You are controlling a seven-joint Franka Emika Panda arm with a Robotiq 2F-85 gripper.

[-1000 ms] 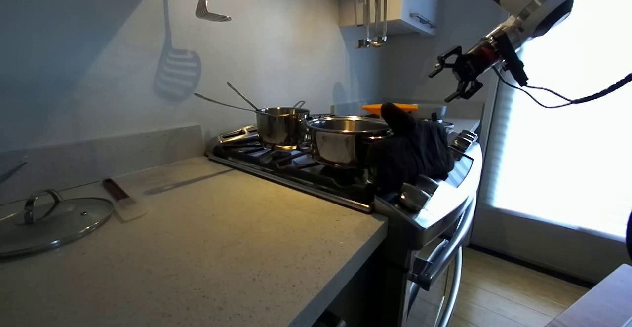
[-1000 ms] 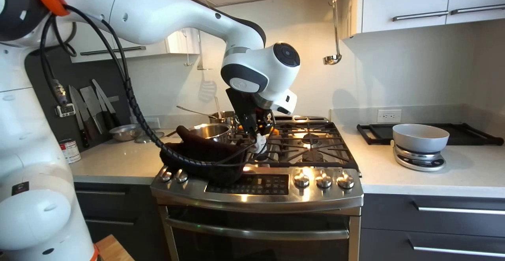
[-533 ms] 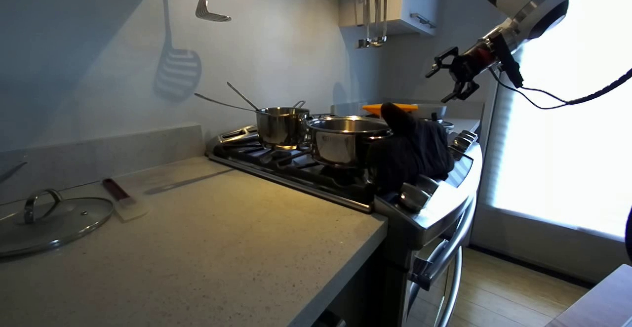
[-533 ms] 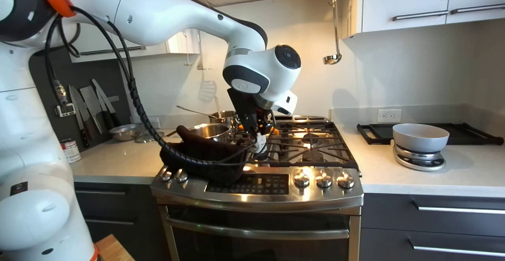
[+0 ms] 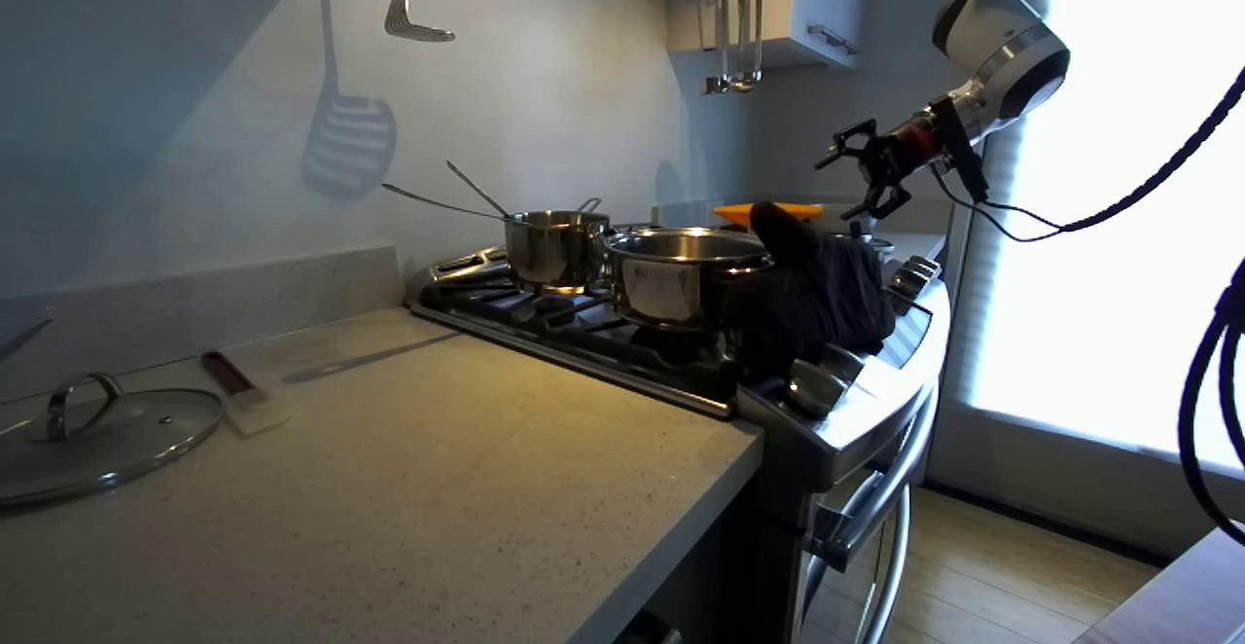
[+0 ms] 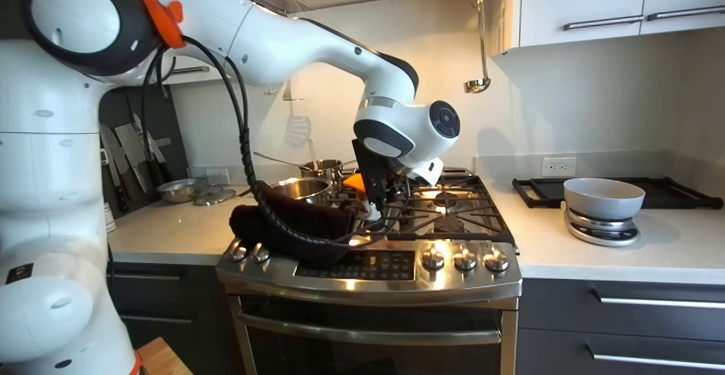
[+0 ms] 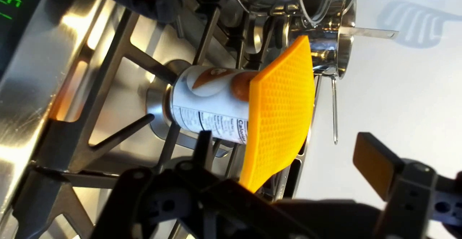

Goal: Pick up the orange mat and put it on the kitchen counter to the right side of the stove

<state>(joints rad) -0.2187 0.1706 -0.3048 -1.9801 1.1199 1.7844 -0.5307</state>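
The orange mat (image 7: 281,116) was borne by one can (image 7: 213,103) on the stove (image 6: 368,288), before the widely parted claw (image 5: 835,190).
The can's top was hidden; of two pots (image 5: 661,286) beyond, one was cropped in the wrist view.

In an exterior view, the gripper (image 5: 833,191) hangs jaws parted at two o'clock; orange mat (image 5: 736,214) at two, nearer centre; dark bundle (image 5: 822,289) at three.

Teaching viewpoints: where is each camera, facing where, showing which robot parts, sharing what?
In an exterior view: above the counter, facing across the stove; gripper, outer arm show.
In an exterior view: before the oven door, facing it; most of the arm shows.
Wrist view: on that arm, facing the orange mat; fingers show.
All share: orange mat, stove.
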